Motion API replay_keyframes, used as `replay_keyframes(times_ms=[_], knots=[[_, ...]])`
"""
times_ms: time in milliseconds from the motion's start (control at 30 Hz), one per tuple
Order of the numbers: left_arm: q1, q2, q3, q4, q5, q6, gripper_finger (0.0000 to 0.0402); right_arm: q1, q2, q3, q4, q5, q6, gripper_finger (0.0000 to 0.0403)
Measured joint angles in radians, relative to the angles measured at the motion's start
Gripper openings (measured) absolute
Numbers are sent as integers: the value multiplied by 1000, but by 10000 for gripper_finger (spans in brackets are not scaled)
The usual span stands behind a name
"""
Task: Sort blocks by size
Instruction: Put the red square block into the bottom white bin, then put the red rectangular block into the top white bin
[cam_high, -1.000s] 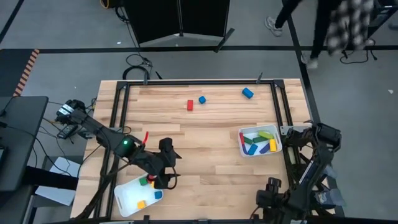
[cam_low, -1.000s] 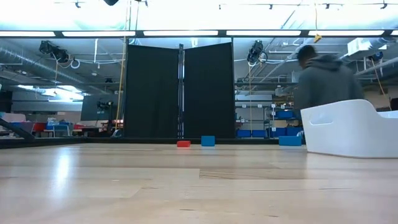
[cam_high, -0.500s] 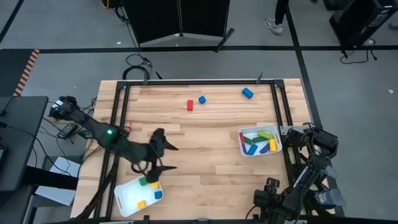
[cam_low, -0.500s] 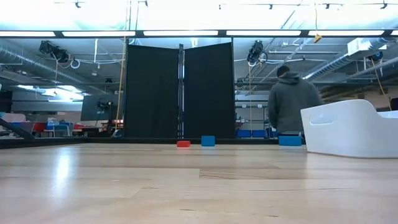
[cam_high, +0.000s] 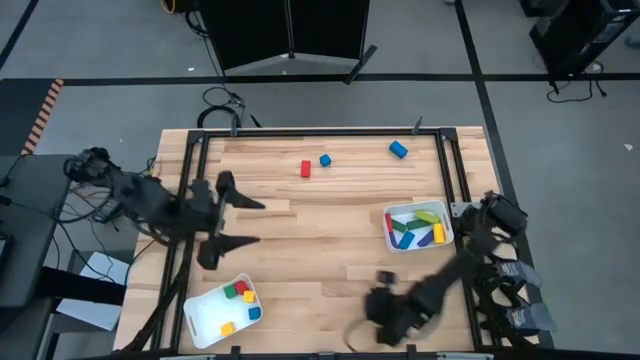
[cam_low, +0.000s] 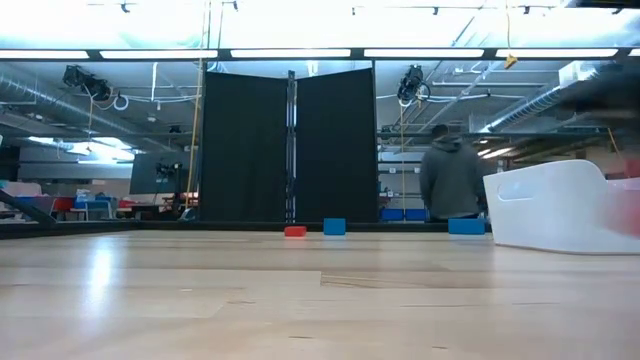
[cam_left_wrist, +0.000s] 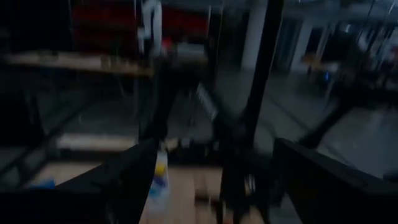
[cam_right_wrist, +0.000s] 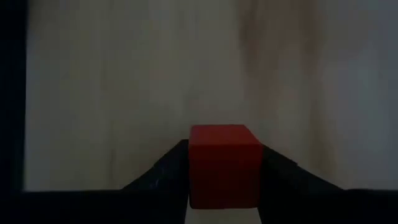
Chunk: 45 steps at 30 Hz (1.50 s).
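In the right wrist view a small red block (cam_right_wrist: 224, 163) sits between the fingers of my right gripper (cam_right_wrist: 224, 186), which is shut on it. That gripper (cam_high: 388, 308) is over the table's near middle. My left gripper (cam_high: 258, 222) is raised at the left side, open and pointing level, with nothing in it. A red block (cam_high: 306, 168), a blue block (cam_high: 325, 160) and a blue cylinder (cam_high: 398, 149) lie on the far part of the table. One white tray (cam_high: 204, 316) at the near left holds small blocks. Another white tray (cam_high: 389, 228) at the right holds longer ones. My right gripper pinches the red block by two opposite sides (cam_right_wrist: 194, 168) between its two fingers. The fingers come slanting down from above. The block sits square between them over the wooden table. Whether it rests on the wood I cannot tell.
A black frame (cam_high: 196, 170) runs along the table's left, far and right edges. The wide middle of the table (cam_high: 330, 230) is bare wood. In the low view a person (cam_low: 452, 180) stands in the room beyond the far edge.
My left gripper has risen from the near-left tray and drawn back toward the table's left edge, tipping from pointing down to level. It has stayed open. My right arm has swung from the near right corner along the near edge toward the table's middle.
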<state>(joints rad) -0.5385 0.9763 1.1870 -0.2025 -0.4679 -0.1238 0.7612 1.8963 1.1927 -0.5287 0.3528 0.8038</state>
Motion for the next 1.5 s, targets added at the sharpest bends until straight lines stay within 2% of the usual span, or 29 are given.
replay_keyframes(times_ms=[133,233,333,400,567,800,1033,1067,1200,1267,1333,1400,1500], knots=[[0,-33,0,84,-25,60,330,-175,0,0,297,9,-375,141],[1,-55,0,95,-47,71,330,-300,0,0,572,-67,-600,141],[1,-72,0,94,-73,70,330,-391,9,3,836,-144,-722,141],[1,-81,0,80,-85,62,330,-423,38,39,938,-187,-760,141],[1,-86,-1,40,-121,39,328,-428,221,260,926,-255,-811,141],[2,-87,-9,43,-147,35,315,-438,473,609,933,-361,-792,141],[2,-87,-9,34,-149,20,301,-443,634,821,906,-406,-724,147],[2,-87,-9,28,-149,20,300,-445,643,830,910,-414,-710,167],[2,-85,-9,6,-164,15,296,-457,645,823,907,-436,-699,284],[2,-82,-9,0,-181,14,296,-464,632,810,908,-427,-701,321],[2,-74,-9,-7,-219,6,296,-470,606,780,926,-422,-712,334],[2,-63,-9,-16,-263,-14,295,-472,562,710,972,-398,-732,329],[15,-37,-9,-75,-312,-76,295,-475,442,499,1095,-325,-774,299]])
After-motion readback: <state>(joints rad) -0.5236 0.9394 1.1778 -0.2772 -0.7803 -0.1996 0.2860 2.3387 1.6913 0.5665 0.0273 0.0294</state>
